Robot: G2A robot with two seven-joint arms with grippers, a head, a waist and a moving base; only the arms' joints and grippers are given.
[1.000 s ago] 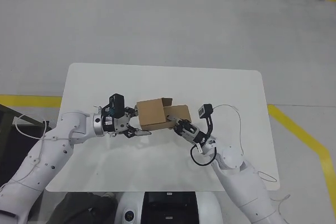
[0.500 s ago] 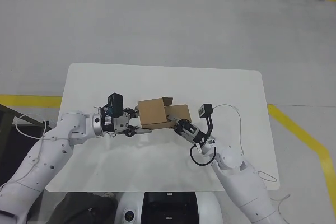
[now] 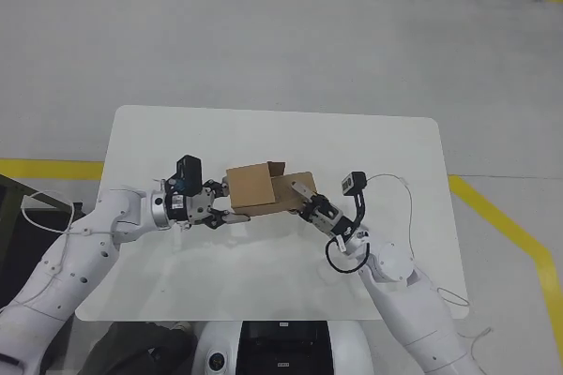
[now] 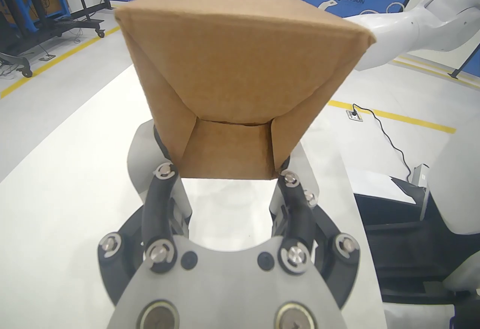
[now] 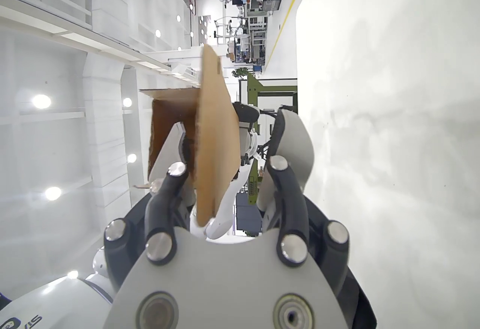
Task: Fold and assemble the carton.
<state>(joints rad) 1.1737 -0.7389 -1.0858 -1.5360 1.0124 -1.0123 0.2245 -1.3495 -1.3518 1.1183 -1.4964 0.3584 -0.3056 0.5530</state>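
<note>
Object: brown corrugated cardboard carton point(image 3: 255, 187), squared up into a tube and raised over the middle of the white rounded tabletop point(image 3: 263, 272), between the two arms.
Left pincer point(image 3: 222, 204): at the carton's near end. Its fingers point(image 4: 159, 195) are spread to the carton's width, one at each side wall. They appear to be pressing on it, though the pads are hidden behind the cardboard.
Right pincer point(image 3: 305, 197): at the opposite end, jaws apart. A loose brown end flap point(image 5: 215, 128) stands edge-on between them, close against one finger and well clear of the other.
Step (judged): folding in the end flaps. The end by the right pincer is open, with one flap raised.
Progress (judged): body formed, near end folded shut, far end not yet closed.
Risk 1: the carton hangs on one grip across thin walls. A push on the flap from the right could rack the tube flat or twist it out of the left pincer.
Risk 2: the flap sits off-centre in the right pincer. Closing there could crease it off its score line or pinch it askew.
Risk 3: too hard a squeeze from the left pincer would buckle the side walls.
Container: the carton itself.
Contents: the recess at the near end, seen from the left wrist, is bare cardboard. The far end's inside is in shadow.
</note>
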